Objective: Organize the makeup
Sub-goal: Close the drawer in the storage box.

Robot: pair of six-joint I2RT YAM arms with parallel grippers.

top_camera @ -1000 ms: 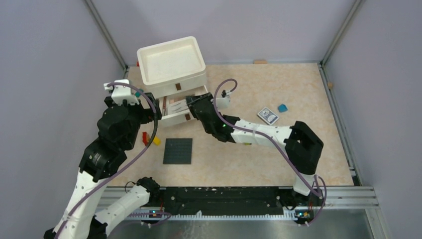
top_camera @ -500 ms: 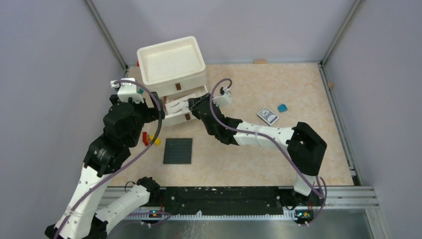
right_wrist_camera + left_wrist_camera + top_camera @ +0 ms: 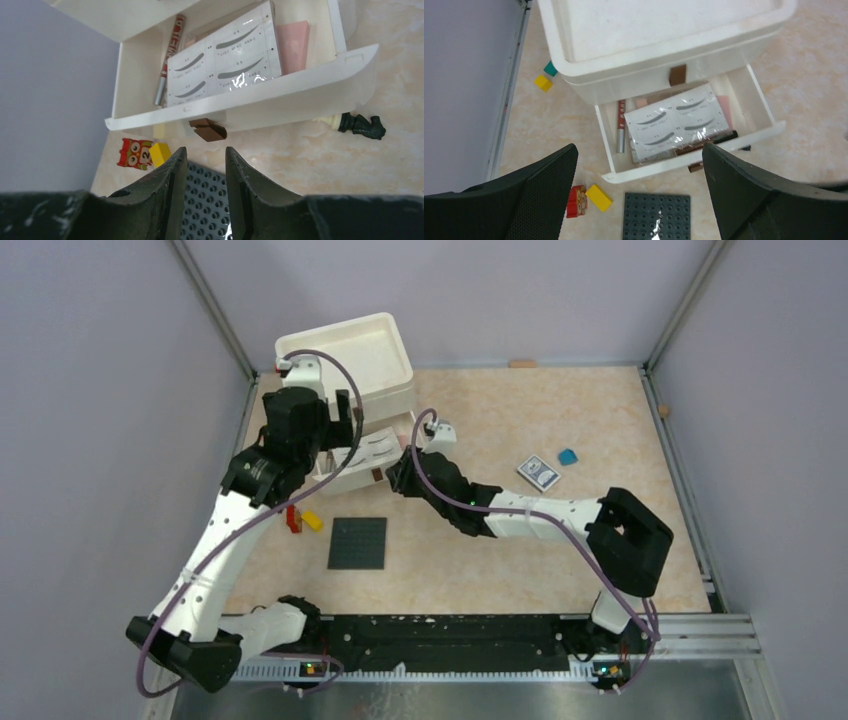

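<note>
Up over the box [image 3: 634,82] has swung my left claw [image 3: 639,147], wide and empty; my right claw [image 3: 205,150], narrow and empty, has backed out, handle [image 3: 207,130] at its 12 o'clock. Lash card [image 3: 225,55], tube [image 3: 167,55] and compact [image 3: 292,40] lie in the open drawer [image 3: 300,95], so shutting it seems next.

Glossy plastic-wrapped eyelash card [image 3: 672,125], matt studded plate [image 3: 644,212]

The makeup lies in an open white drawer [image 3: 651,171]. A white false-eyelash card [image 3: 674,122] lies flat on top, in shiny clear wrap, with four dark lashes on it. A thin red and silver tube [image 3: 621,131] lies along its left side. A pink compact [image 3: 725,109] peeks out on the right. A dark pencil [image 3: 725,135] lies at the front.
</note>
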